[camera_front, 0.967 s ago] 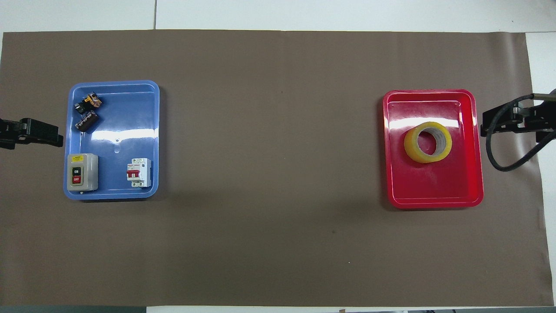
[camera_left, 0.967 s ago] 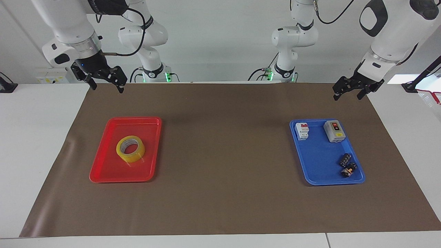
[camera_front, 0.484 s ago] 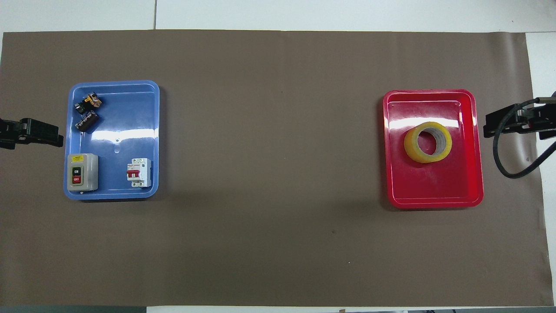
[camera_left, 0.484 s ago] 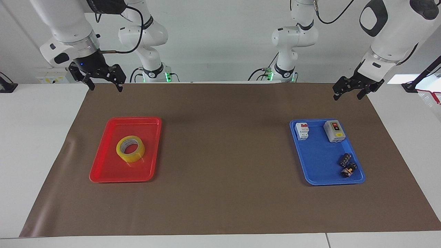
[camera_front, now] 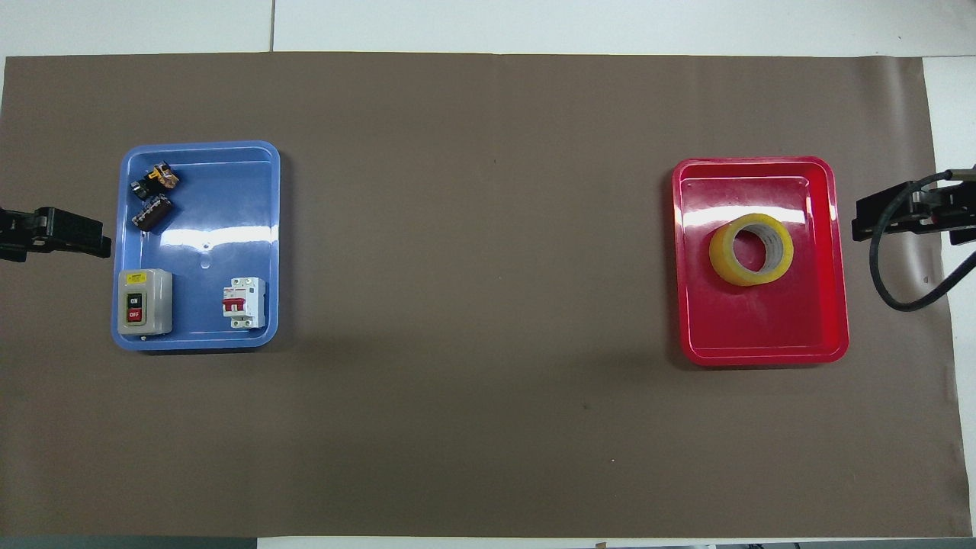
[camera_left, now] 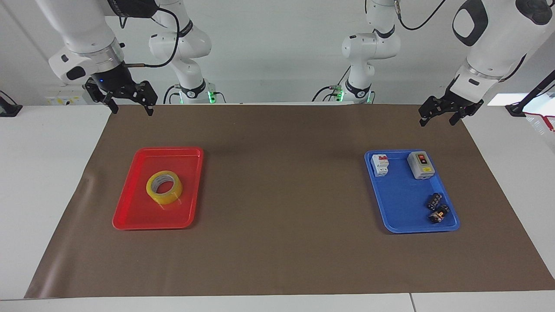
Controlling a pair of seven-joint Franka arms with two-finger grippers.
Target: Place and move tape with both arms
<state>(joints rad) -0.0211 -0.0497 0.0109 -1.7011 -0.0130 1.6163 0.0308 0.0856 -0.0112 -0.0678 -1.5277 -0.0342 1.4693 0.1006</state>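
The roll of yellow tape (camera_left: 164, 187) lies flat in the red tray (camera_left: 130, 212) toward the right arm's end of the table; it also shows in the overhead view (camera_front: 751, 249), in the tray (camera_front: 762, 352). My right gripper (camera_left: 131, 109) hangs open and empty in the air over the mat's edge nearest the robots, well apart from the tray; in the overhead view it (camera_front: 865, 217) sits beside the tray. My left gripper (camera_left: 437, 120) is open and empty, raised over the mat corner near the blue tray; it shows in the overhead view (camera_front: 91, 236) too.
A blue tray (camera_left: 396, 216) toward the left arm's end holds a grey switch box (camera_left: 420, 164), a white breaker (camera_left: 380, 165) and two small dark parts (camera_left: 437, 207). A brown mat (camera_left: 282, 195) covers the table. Two smaller white arms (camera_left: 360, 52) stand at the back.
My right gripper has barely moved. The left arm and the tape have not moved.
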